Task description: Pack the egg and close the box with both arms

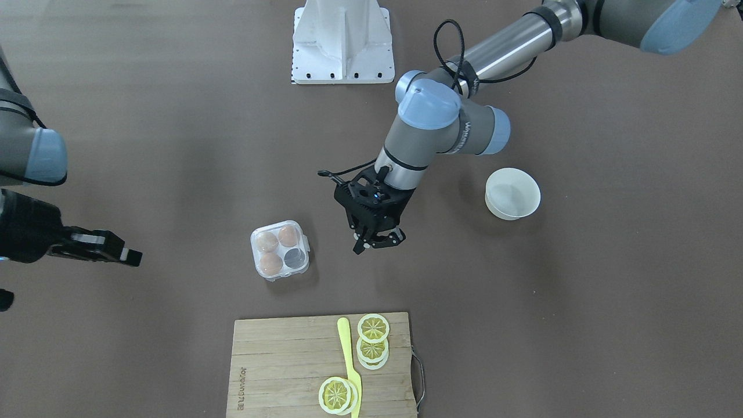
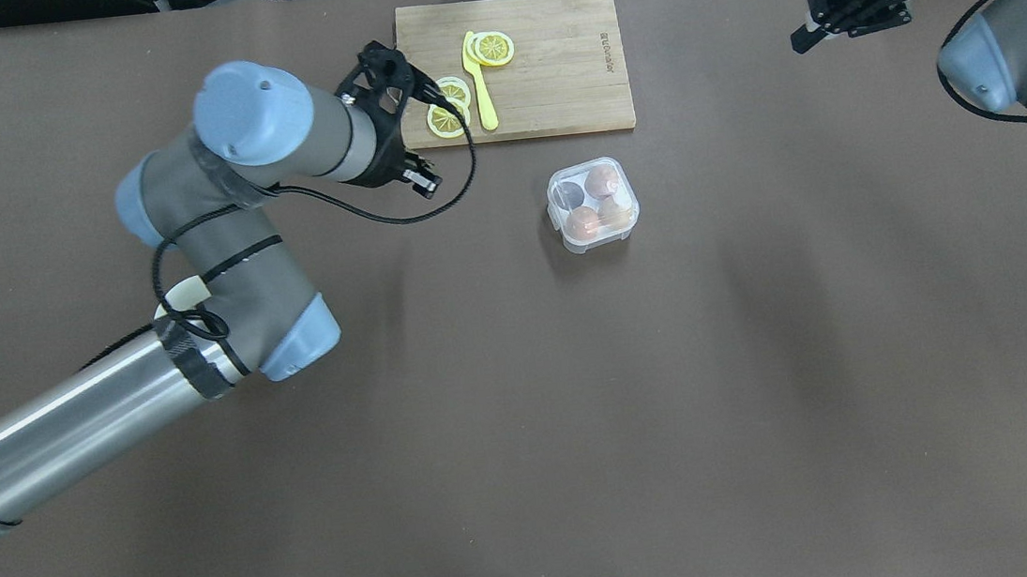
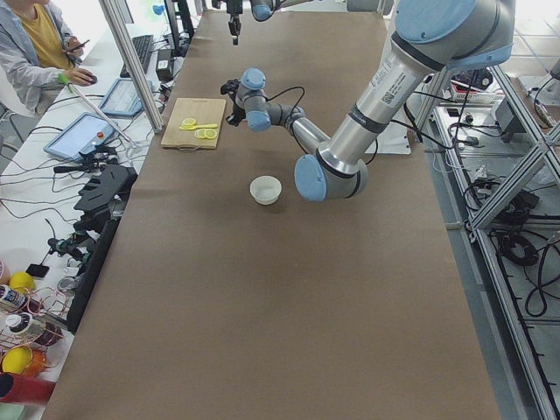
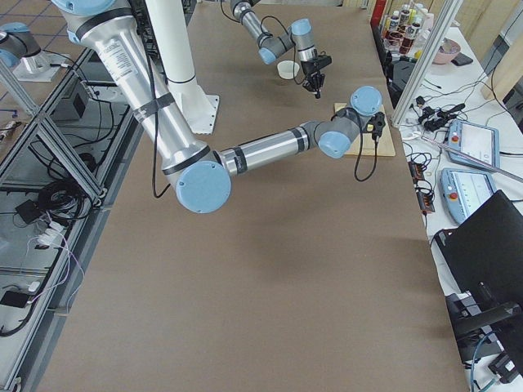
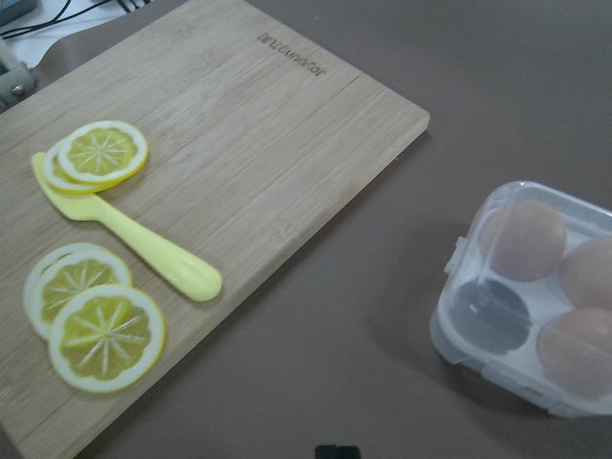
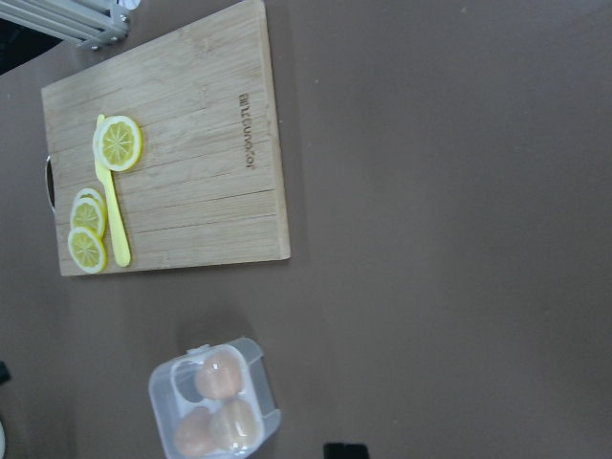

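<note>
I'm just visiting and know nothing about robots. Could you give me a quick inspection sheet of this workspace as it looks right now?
Surface: brown table, nothing spilled seen.
Job's things: clear box holds three eggs, one cell empty; lid looks shut.
Clutter: white bowl, empty; cutting board with lemon slices and yellow knife.
Grippers: left gripper shut, holding nothing, hovering near box; right gripper far off to the side, open or shut unclear.
Cables: black cable loops along left arm.
Surroundings: person seated at a desk with screens.
</note>
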Controlling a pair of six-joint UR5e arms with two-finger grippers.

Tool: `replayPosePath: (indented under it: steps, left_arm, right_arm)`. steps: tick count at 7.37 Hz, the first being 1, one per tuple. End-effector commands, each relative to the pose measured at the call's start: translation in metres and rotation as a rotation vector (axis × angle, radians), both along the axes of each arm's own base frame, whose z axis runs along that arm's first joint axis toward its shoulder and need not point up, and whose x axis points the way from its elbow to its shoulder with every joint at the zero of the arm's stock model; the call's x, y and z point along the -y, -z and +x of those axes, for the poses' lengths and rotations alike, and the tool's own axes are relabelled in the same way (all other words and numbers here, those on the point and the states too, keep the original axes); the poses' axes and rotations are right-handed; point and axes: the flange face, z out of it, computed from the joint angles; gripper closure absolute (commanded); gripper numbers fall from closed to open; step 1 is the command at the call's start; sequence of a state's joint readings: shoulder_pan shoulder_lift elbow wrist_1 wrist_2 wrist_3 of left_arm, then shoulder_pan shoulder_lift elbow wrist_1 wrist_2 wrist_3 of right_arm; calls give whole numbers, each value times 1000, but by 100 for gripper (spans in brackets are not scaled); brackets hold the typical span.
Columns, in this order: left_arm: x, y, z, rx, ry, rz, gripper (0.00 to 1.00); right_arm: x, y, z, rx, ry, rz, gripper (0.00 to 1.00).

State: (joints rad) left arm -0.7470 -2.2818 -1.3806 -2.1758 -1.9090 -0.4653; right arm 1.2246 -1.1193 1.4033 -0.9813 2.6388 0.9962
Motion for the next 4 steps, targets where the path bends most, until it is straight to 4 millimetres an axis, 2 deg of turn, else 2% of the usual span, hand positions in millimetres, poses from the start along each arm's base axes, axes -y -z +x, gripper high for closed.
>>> replayPosePath:
  steps: [1,2,3,4]
  left_arm:
    - [59,-37,-125,30,8,-230,100]
    - [76,-53,-179,56,55,-331,100]
    - [83,-83,-226,57,82,-413,100]
    - [83,-125,-280,24,89,-501,100]
  right_arm:
    - [-24,-76,50,-89,-25,112,100]
    - [-38,-126,61,-192,-24,188,100]
    - [-54,-171,86,-280,-23,237,100]
    - [-71,-208,110,-364,-18,279,100]
